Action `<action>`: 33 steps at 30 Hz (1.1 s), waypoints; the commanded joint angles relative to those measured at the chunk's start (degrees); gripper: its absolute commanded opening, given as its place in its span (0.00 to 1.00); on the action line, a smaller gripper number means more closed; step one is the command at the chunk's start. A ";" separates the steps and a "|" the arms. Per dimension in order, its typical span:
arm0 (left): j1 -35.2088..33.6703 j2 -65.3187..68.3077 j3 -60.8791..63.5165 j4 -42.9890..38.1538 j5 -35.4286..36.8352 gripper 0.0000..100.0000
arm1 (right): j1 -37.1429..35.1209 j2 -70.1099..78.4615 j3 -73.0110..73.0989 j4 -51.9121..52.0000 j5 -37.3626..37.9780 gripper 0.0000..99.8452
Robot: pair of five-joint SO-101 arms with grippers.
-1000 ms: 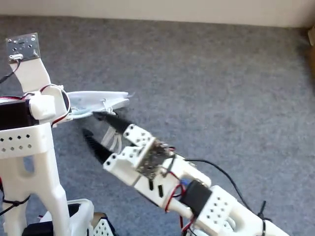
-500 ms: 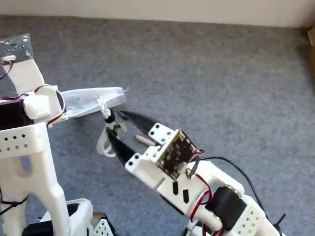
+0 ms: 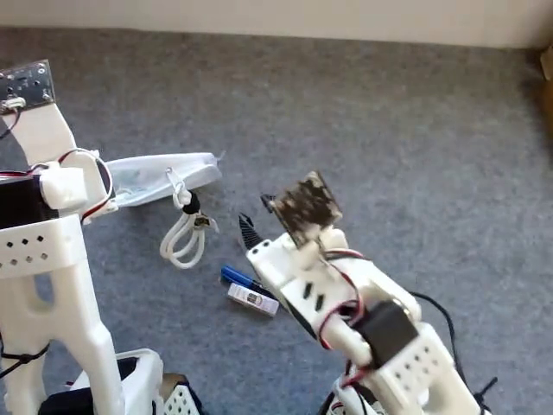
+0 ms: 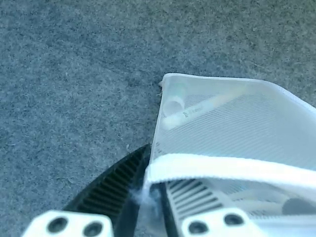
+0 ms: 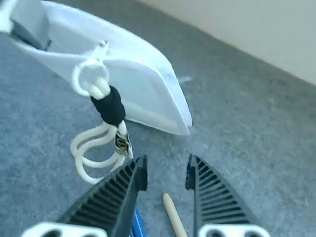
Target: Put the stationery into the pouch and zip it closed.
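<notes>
Left pincer pressed together on one edge of the pouch. Right pincer spread and holding nothing, above the carpet just short of the pouch's free end.

Position of task items: the pouch extends from my left pincer toward my right one. A white pen lies inside it, seen through the mesh. A blue pen lies loose on the carpet beside my right arm, with a small white piece touching or just beside it; I cannot tell which. A pale stick lies between my right fingers, below them.

Hazards, as I judge them:
(a) The loose items are slim and lie flat on carpet. A closing finger could roll or push one away instead of pinching it.
(b) My left grip covers only a narrow strip of the pouch edge. A pull from the right side could drag the fabric out, or turn the mouth away.
(c) I cannot see whether the mouth is open wide enough to take a pen.

Obstruction: the zipper cord, white loops below a black knot, hangs from the pouch and lies between my right pincer and the pouch. It could snag a finger or be pinched along with an item.
</notes>
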 commanded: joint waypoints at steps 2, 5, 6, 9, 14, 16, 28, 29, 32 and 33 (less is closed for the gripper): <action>-4.79 1.10 1.01 -0.26 0.70 0.01 | 0.57 7.87 -0.40 0.31 -0.62 0.13; -6.37 1.10 1.01 -0.09 0.70 0.01 | 0.57 13.58 -0.84 0.22 -0.62 0.13; -6.81 1.01 1.01 -0.09 0.70 0.01 | 0.57 15.52 -0.92 0.22 -0.62 0.13; -7.87 1.01 1.01 -0.09 0.70 0.01 | 0.40 21.41 -0.92 0.22 -0.53 0.13; -8.75 1.01 1.01 -0.09 0.70 0.01 | -2.77 29.58 -2.59 -0.84 -0.53 0.13; -8.75 1.01 1.01 -0.09 0.70 0.01 | -3.65 32.48 -3.56 -1.01 -0.53 0.13; -8.75 1.01 1.01 -0.09 0.70 0.01 | -3.12 50.68 -14.29 -1.01 -0.53 0.13; -8.75 1.01 1.01 -0.09 0.70 0.01 | -2.59 52.00 -15.43 -1.01 -0.53 0.13; -8.75 1.01 1.10 -0.09 0.70 0.01 | -0.84 55.52 -18.42 -1.01 -0.53 0.13; -8.75 1.01 1.10 -0.09 0.70 0.01 | -0.04 56.57 -19.30 -1.01 -0.53 0.13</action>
